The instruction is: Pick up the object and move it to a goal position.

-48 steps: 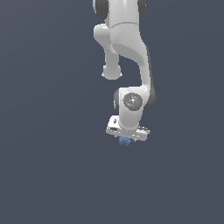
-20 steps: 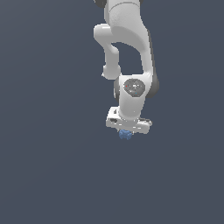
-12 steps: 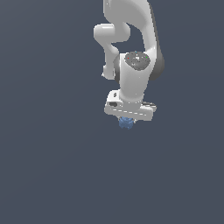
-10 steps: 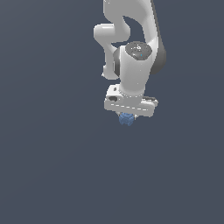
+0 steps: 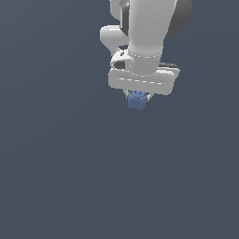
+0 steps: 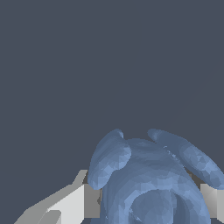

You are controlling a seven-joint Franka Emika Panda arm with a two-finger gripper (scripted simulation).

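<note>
The object (image 5: 137,100) is a small blue knobbly block hanging just under the white gripper (image 5: 137,99) in the exterior view, well above the dark floor. It is narrower than the gripper's wide body. In the wrist view the object (image 6: 153,179) fills the lower part as rounded blue lobes, with a grey-white finger (image 6: 76,202) pressed against one side and another finger (image 6: 211,199) against the other. The gripper is shut on it. The fingertips themselves are visible below the gripper body in the exterior view.
A plain dark grey surface (image 5: 70,177) spreads under and around the arm. The white arm (image 5: 149,32) rises out of the top of the exterior view. No other items show.
The arm has lifted the gripper and the blue object upward and slightly toward the exterior view's right; the grip stayed shut on the object throughout.
</note>
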